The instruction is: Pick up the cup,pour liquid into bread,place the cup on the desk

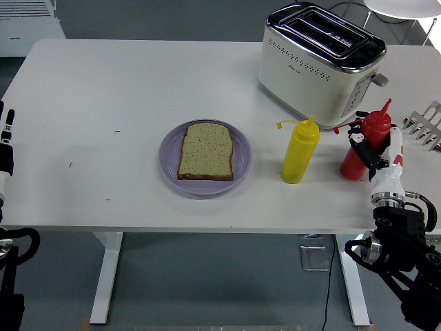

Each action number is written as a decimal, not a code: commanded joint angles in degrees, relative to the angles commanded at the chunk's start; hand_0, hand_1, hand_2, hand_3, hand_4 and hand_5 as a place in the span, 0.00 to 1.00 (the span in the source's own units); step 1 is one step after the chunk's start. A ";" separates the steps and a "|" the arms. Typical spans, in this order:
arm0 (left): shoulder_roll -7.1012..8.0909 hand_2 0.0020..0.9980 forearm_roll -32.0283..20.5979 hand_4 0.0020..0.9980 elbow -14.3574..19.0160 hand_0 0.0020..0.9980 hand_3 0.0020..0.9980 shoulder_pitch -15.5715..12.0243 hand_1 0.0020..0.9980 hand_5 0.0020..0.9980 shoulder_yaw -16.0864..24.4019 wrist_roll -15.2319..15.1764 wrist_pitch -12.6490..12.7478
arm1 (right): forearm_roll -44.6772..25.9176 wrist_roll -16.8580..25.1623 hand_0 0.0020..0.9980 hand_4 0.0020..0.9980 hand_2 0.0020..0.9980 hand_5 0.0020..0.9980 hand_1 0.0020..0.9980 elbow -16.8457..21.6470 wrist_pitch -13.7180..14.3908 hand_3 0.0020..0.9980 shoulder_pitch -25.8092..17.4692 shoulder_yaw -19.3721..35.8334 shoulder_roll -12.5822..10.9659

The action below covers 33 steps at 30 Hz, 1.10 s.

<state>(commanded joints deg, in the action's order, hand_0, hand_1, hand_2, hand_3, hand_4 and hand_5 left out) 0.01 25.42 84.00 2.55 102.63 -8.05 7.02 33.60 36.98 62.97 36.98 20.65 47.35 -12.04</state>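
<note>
Two bottles: a yellow squeeze bottle (pixel 300 153) and a red squeeze bottle (pixel 365 145), both upright on the white table (pixel 103 89), right of the plate, near each other but not touching.
Red bottle: this is the one I'm at. It stands near the table's right end, just in front of the toaster's right corner, nozzle pointing up.
My right hand (pixel 377 153): comes up from the lower right corner, dark fingers (pixel 363 146) curled across the front of the red bottle to its left side. Looks like contact, but honestly can't tell if it's a proper closed grasp. Bottle is sitting on the table, not lifted.
My left hand (pixel 5 148): parked at the left edge of the frame beside the table, barely showing, so can't tell what the fingers are doing.
Bread: one slice (pixel 206 151) lying flat on a purple plate (pixel 242 153), mid-table toward the near edge, well left of the yellow bottle.
Toaster: white and chrome toaster (pixel 320 61) at the far right, behind both bottles.
Rack: a bit of a metal rack (pixel 425 124) pokes in at the right edge, beyond the red bottle.
</note>
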 joint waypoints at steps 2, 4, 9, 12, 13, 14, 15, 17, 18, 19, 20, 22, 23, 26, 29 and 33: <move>0.01 0.73 0.00 0.49 0.02 0.81 0.72 -0.01 0.74 1.00 -0.03 0.00 -0.01 | 0.00 0.00 0.38 0.38 0.42 0.16 0.38 -0.08 0.00 0.50 -0.08 0.08 -0.05; 0.02 0.73 0.00 0.49 0.02 0.81 0.72 -0.01 0.74 1.00 -0.06 0.00 -0.02 | 0.14 0.00 0.38 0.38 0.42 0.16 0.38 -0.08 0.00 0.50 -0.20 0.26 -0.11; -0.01 0.73 -0.03 0.49 0.01 0.81 0.72 -0.09 0.74 1.00 -0.11 -0.02 0.01 | 1.03 0.00 0.37 0.60 0.45 0.09 0.40 0.20 0.00 0.51 -0.60 0.29 -0.15; -0.01 0.73 -0.03 0.49 0.01 0.81 0.72 -0.13 0.74 1.00 -0.13 -0.03 0.01 | 2.17 0.00 0.37 0.60 0.45 0.09 0.40 0.29 0.00 0.51 -0.84 0.22 -0.09; -0.01 0.73 -0.03 0.49 0.02 0.81 0.72 -0.14 0.74 1.00 -0.15 -0.03 0.01 | 2.65 0.00 0.41 0.66 0.48 0.08 0.42 0.30 0.00 0.56 -0.96 0.22 -0.07; -0.01 0.73 -0.02 0.49 0.02 0.81 0.72 -0.17 0.74 1.00 -0.15 -0.04 0.00 | 3.00 0.00 0.41 0.66 0.48 0.08 0.42 0.31 0.00 0.56 -1.09 0.27 -0.08; -0.01 0.73 -0.02 0.49 0.02 0.81 0.72 -0.20 0.74 1.00 -0.15 -0.04 0.00 | 3.25 0.00 0.41 0.66 0.48 0.08 0.42 0.32 0.00 0.56 -1.20 0.30 -0.09; -0.01 0.73 -0.01 0.49 0.01 0.81 0.72 -0.22 0.74 1.00 -0.15 -0.04 0.00 | 3.97 0.00 0.41 0.66 0.48 0.08 0.42 0.35 0.00 0.56 -1.40 0.35 -0.15; 0.00 0.73 0.00 0.49 0.01 0.81 0.72 -0.21 0.74 1.00 -0.14 -0.04 -0.01 | 4.39 0.00 0.41 0.66 0.48 0.08 0.42 0.36 0.00 0.56 -1.53 0.35 -0.17; 0.00 0.73 0.01 0.49 0.02 0.81 0.72 -0.20 0.74 1.00 -0.14 -0.04 -0.01 | 4.68 0.00 0.50 0.68 0.53 0.07 0.49 0.37 0.00 0.67 -1.62 0.36 -0.19; 0.01 0.73 0.01 0.49 0.02 0.81 0.72 -0.19 0.74 1.00 -0.11 -0.04 0.00 | 5.11 0.00 0.50 0.68 0.53 0.07 0.49 0.38 0.00 0.67 -1.76 0.42 -0.18; 0.02 0.73 0.01 0.49 0.03 0.81 0.72 -0.14 0.74 1.00 -0.09 -0.04 -0.01 | 5.62 0.00 0.50 0.68 0.53 0.07 0.49 0.43 0.00 0.67 -1.94 0.59 -0.17; 0.03 0.73 0.02 0.49 0.04 0.81 0.72 -0.12 0.74 1.00 -0.08 -0.04 -0.02 | 5.87 0.00 0.50 0.68 0.53 0.07 0.49 0.45 0.00 0.67 -2.03 0.70 -0.16; 0.03 0.73 0.01 0.49 0.05 0.81 0.72 -0.07 0.74 1.00 0.01 -0.05 -0.01 | 6.55 0.00 0.58 0.71 0.60 0.08 0.57 0.45 0.00 0.75 -2.35 1.11 -0.12; 0.04 0.73 0.02 0.49 0.07 0.81 0.72 -0.04 0.74 1.00 0.08 -0.04 -0.01 | 7.55 0.00 0.58 0.71 0.60 0.08 0.57 0.27 0.00 0.75 -2.66 1.69 -0.05; 0.09 0.73 0.04 0.49 0.10 0.81 0.72 0.02 0.74 1.00 0.16 -0.04 -0.03 | 9.77 0.00 0.70 0.73 0.69 0.09 0.63 0.14 0.00 0.79 -3.11 2.35 -0.10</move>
<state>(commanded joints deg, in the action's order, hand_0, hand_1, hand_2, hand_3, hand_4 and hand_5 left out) 0.10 25.46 84.10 2.56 102.79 -8.09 7.00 43.38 36.98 63.11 36.98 17.54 49.70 -12.13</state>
